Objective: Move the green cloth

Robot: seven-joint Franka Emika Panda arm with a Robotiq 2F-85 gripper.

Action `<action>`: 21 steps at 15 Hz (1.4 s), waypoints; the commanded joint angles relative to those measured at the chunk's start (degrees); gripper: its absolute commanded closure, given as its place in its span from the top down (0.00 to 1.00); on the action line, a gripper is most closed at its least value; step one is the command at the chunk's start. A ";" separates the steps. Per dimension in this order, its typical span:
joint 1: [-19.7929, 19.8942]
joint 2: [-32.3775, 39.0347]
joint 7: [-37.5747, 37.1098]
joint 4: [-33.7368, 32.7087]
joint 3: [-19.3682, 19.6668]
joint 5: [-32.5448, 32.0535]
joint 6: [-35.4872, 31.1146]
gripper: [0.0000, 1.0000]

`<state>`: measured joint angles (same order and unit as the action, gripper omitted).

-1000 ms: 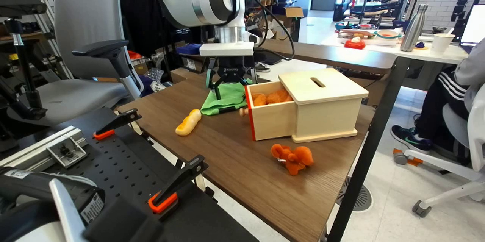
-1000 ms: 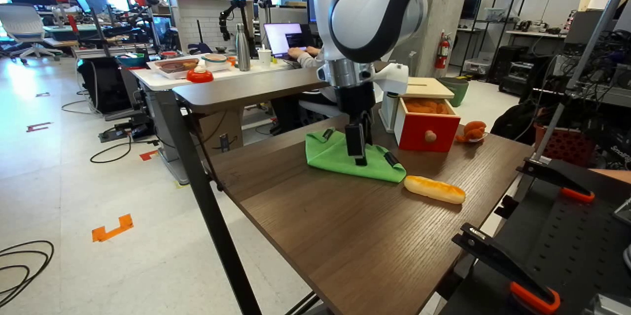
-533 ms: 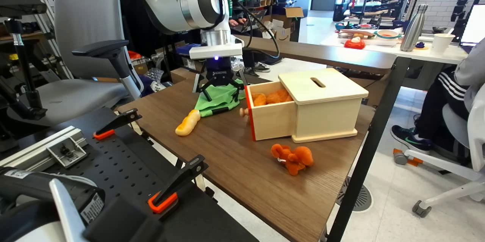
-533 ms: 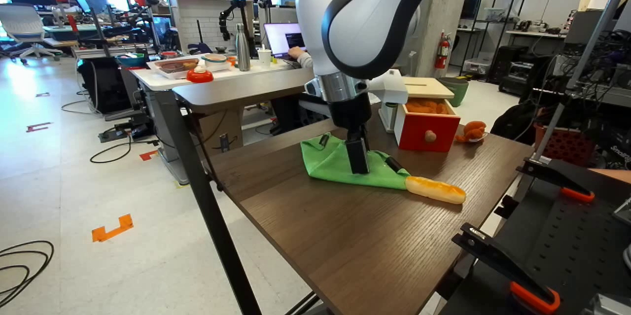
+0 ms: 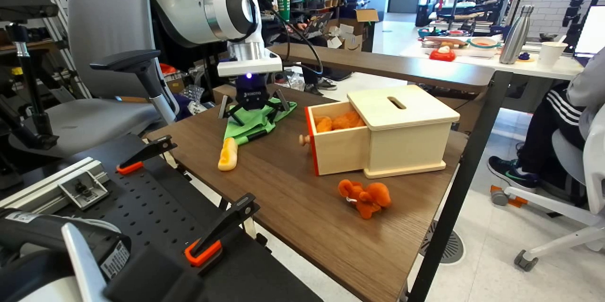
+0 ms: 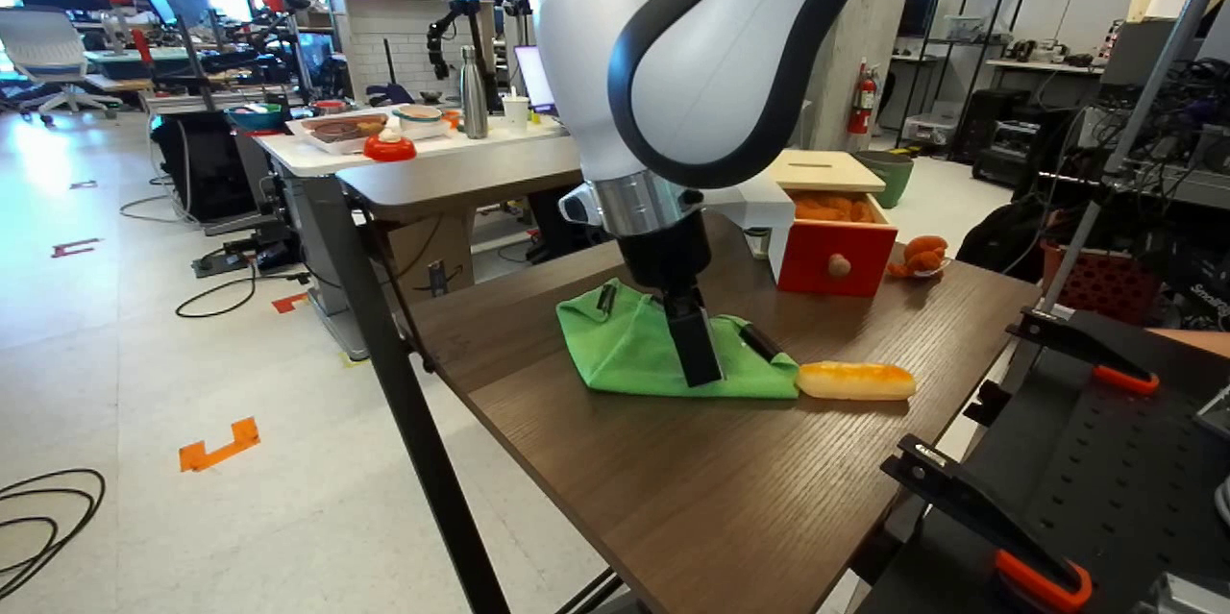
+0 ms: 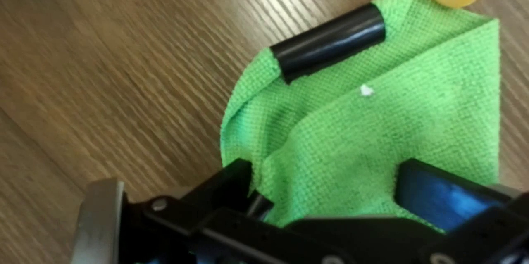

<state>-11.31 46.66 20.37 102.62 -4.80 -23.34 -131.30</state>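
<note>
The green cloth (image 7: 384, 127) is lying folded on the wood-grain tabletop (image 5: 283, 188), beneath my pincer (image 7: 324, 173) and apart from the red-fronted drawer (image 6: 812, 254). Its edge is touching the end of the toy bread roll (image 6: 855, 381). My pincer is standing wide, fingers (image 7: 438, 198) spread and clamping nothing; how hard they are pressing on the cloth, I cannot tell.

Handling: I am expecting a light, soft, limp load with little risk of damage. The coarse weave is probably offering good friction. Lacking stiffness, the cloth is likely to be bunching or trailing under any pull.

Hold: I am favouring the raised fold lying between my fingers, closing low to gather more than one layer. I am ruling out the black sleeve (image 7: 330, 43) on the edge: it is looking stiff and glossy, so a grip there could be slipping. A low drag could be pushing the toy bread roll along.
</note>
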 commanded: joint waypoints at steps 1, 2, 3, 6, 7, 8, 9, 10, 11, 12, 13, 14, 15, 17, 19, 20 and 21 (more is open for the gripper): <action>-0.85 -0.67 1.73 1.86 -1.50 -1.19 0.42 1.00; -1.13 -0.75 1.83 2.21 -1.72 -1.28 0.36 1.00; -1.56 -0.90 1.74 2.47 -1.90 -1.39 0.40 1.00; -2.69 -1.42 1.44 3.44 -2.38 -1.83 0.07 1.00; -3.16 -1.94 1.16 4.15 -2.65 -1.95 0.00 1.00; -3.53 -2.15 1.07 4.57 -2.69 -2.32 -0.22 1.00; -4.05 -2.57 0.61 5.10 -2.80 -2.58 -0.44 1.00; -4.40 -2.92 0.49 5.57 -2.95 -2.72 -0.58 1.00; -4.73 -3.30 0.41 6.03 -3.10 -2.73 -0.42 1.00; -5.07 -3.60 0.25 6.51 -3.16 -2.85 -0.55 1.00; -5.36 -3.83 0.11 6.95 -3.18 -3.01 -0.73 1.00; -5.68 -4.05 -0.09 7.10 -3.20 -3.08 -0.61 1.00; -5.84 -4.46 -0.27 7.54 -3.13 -3.27 -0.93 1.00; -6.29 -6.03 -1.41 9.06 -2.74 -4.02 -1.96 1.00; -6.43 -7.42 -2.82 9.44 -2.34 -4.75 -2.30 1.00; -6.30 -8.20 -3.40 9.56 -2.37 -4.75 -2.15 1.00; -6.17 -9.81 -4.24 10.20 -2.65 -4.28 -1.97 1.00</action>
<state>-17.32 41.17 18.92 109.59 -7.66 -26.53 -131.99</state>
